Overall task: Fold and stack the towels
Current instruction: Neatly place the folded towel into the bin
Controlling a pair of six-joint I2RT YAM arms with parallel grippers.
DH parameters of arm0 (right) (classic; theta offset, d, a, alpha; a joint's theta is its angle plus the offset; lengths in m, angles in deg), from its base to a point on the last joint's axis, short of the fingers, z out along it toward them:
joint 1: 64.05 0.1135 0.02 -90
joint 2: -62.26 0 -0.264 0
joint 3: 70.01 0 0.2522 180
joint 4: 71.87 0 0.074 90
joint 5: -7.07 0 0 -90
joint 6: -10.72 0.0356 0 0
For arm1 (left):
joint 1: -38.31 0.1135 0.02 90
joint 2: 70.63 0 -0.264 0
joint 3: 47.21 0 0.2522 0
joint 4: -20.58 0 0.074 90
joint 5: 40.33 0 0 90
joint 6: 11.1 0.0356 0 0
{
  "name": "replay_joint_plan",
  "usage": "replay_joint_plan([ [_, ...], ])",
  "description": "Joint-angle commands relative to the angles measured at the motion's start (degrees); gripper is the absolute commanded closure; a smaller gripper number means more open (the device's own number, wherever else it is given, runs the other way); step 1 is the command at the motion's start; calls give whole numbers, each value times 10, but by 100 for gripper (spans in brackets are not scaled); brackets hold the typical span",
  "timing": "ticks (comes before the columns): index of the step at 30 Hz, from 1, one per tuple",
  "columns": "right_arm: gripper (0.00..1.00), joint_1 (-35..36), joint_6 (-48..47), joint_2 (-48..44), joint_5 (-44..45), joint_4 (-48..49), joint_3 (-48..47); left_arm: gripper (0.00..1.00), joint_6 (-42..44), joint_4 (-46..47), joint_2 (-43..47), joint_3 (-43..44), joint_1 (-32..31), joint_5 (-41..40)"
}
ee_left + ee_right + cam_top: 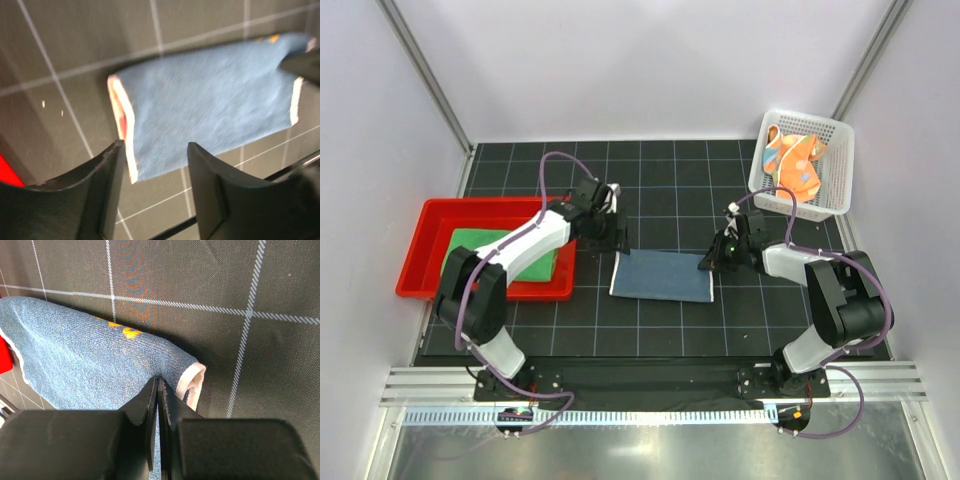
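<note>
Plainly: three towels, two grippers, one tray, one basket.

Nearest, on the black gridded mat (pixel 650 335), left arm base (pixel 505 378) at 7 o'clock and right arm base (pixel 790 378) at 5 o'clock. Next out, at the middle, one dark blue towel (pixel 662 275), lying flat, pale edging along its short ends. At its 3 o'clock end, right gripper (pixel 708 262), jaws pressed together on the towel's edge close to a corner. At its 10 o'clock corner, left gripper (pixel 617 240), jaws standing apart and holding nothing, a towel corner showing between the fingers (pixel 107 175) in the wrist view. Farther out at 9 o'clock, one red tray (pixel 420 255) with one green towel (pixel 485 242) folded inside. Farthest, at 1 o'clock, one white mesh basket (pixel 800 203) with one orange patterned towel (pixel 793 165) crumpled inside.
</note>
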Motion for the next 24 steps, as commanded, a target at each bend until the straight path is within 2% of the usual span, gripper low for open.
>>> replay_joint_plan([
  [1,90,-7,-10,8,13,5,12,42,3,5,11,-62,0,1],
  [6,90,-10,-9,6,5,6,12,39,-6,61,5,-109,1,11],
  [14,90,-10,-13,-3,2,6,22,39,-32,125,-37,-123,0,13],
  [24,88,-11,-12,-10,4,6,23,48,-69,129,-61,-141,-7,15],
])
